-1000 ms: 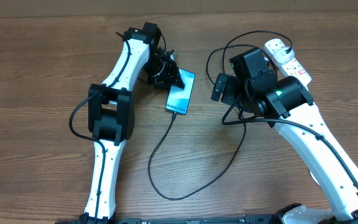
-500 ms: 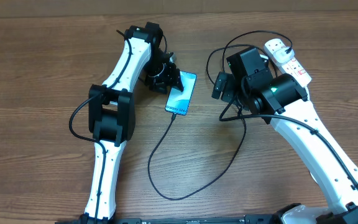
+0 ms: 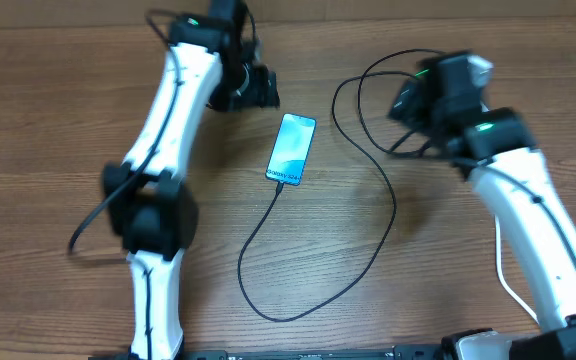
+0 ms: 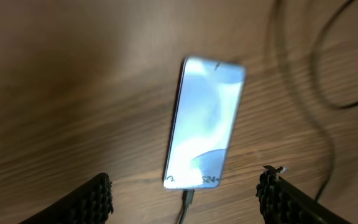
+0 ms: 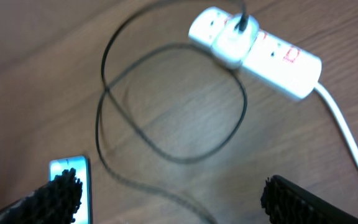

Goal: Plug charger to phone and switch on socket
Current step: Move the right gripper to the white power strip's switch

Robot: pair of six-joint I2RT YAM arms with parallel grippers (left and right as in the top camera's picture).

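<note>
Both grippers gape empty: the left gripper (image 4: pixel 186 199) has backed off the phone (image 3: pixel 291 149), the charger (image 3: pixel 268 215) plugged into its near end, and the right gripper (image 5: pixel 179 196) has swung toward the socket (image 5: pixel 260 46), not yet switched on.

Phone (image 3: pixel 291 149) lies flat mid-table with open wood on both long sides and its far end. The charger (image 5: pixel 232 43) cable leaves its near end, sweeps toward the near edge, then coils beside the socket (image 5: pixel 284 59) at the far right corner. White cord (image 5: pixel 347 134) trails off it. Left edge of the table (image 3: pixel 48 200) is bare.
</note>
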